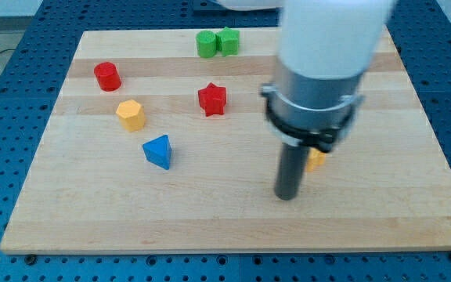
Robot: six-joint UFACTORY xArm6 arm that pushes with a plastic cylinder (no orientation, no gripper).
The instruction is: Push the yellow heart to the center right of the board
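A yellow block [316, 160], likely the yellow heart, is mostly hidden behind my rod right of the board's middle; only a small orange-yellow corner shows. My tip [286, 196] rests on the board just to the left of and below that block, close to it or touching; I cannot tell which. The white and grey arm body fills the view's top right above it.
The wooden board [92, 219] carries a red cylinder [107, 76] at upper left, a yellow hexagon block [131, 114] below it, a blue triangle block [158, 151], a red star [212, 99], and two green blocks [216, 42] touching at the top edge.
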